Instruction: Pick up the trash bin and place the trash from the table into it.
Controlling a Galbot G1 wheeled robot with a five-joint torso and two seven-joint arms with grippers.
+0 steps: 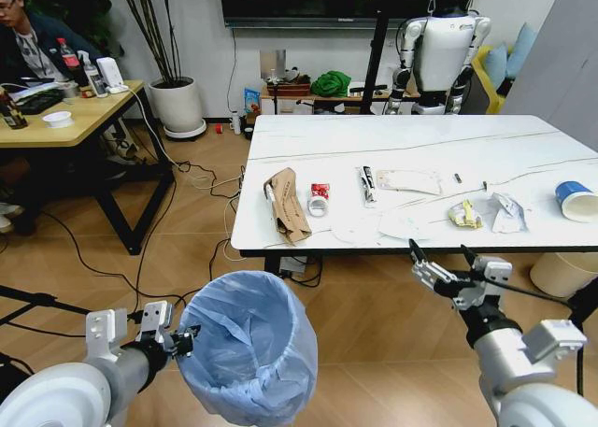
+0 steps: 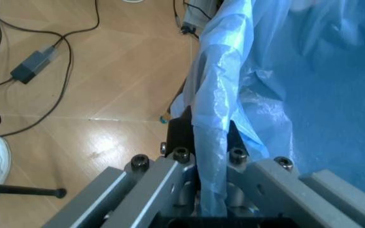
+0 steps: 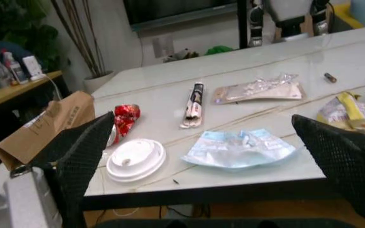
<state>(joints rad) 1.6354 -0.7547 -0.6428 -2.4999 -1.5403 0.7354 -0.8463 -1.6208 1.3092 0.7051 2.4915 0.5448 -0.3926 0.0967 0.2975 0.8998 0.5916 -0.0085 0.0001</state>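
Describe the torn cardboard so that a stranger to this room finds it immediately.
Start at the white marble-look table and go to its front corner on the robot's left. The torn brown cardboard lies there, just left of a small red wrapper. It is the only brown piece; the litter around it is white, clear, yellowish or red.

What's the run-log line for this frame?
left end effector: shut on trash bin rim, bin lifted | right end effector: open, before table edge | trash: on table

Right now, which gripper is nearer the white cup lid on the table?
Right. The right gripper hovers open just off the table's near edge, facing the white cup lid. The left gripper is lower, clamped on the trash bin's rim.
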